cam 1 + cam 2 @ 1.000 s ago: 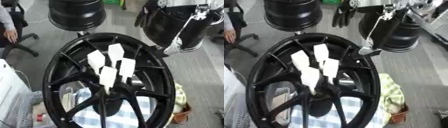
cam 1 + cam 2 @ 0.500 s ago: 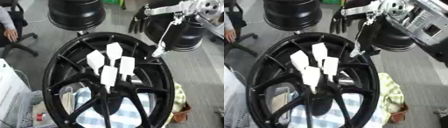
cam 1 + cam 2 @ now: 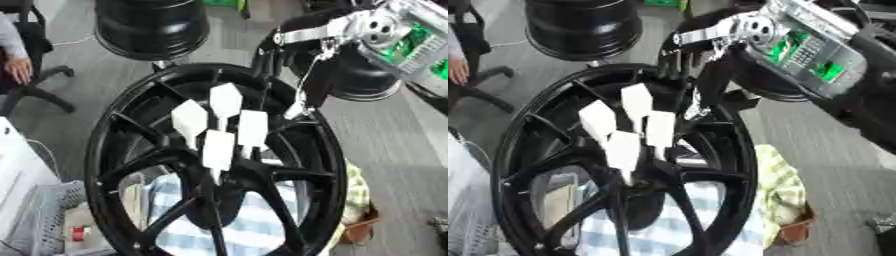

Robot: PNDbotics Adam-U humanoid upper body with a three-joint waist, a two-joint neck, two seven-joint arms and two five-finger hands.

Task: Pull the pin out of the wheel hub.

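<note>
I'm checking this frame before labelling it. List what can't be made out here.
- Right hand: dark fingers blur against the wheel hub rim in both eye views; open or shut unclear.
- White pins: their lower ends vanish among the black spokes.
- Left hand: in neither view.

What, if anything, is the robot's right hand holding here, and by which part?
Nothing. The right hand hangs over the far rim of the wheel hub, its dark fingers pointing down, short of the white pins.
</note>
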